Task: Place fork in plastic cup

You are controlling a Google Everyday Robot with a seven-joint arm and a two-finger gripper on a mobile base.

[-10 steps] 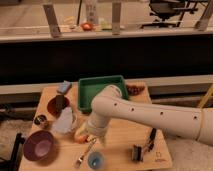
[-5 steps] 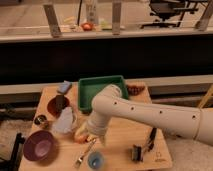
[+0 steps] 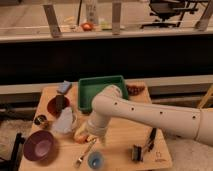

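Nothing has visibly moved since half a second ago: arm, fork and cup keep their positions. At the near edge of the tabletop (image 3: pixel 120 145) stands the light-blue plastic cup (image 3: pixel 95 160). The fork (image 3: pixel 85 153) lies diagonally just beside it, outside the cup, on the side toward the purple bowl (image 3: pixel 39 145). Its far end runs up to the gripper (image 3: pixel 92 140). The gripper points down over that end, at the tip of the white arm (image 3: pixel 150 115) that reaches across the tabletop. The jaws are open. Black-handled utensils (image 3: pixel 144 147) lie near the opposite front corner from the bowl. Farther back are a small metal cup (image 3: pixel 41 120), a red dish (image 3: pixel 56 105) and, beyond them, a green tray (image 3: pixel 102 89).
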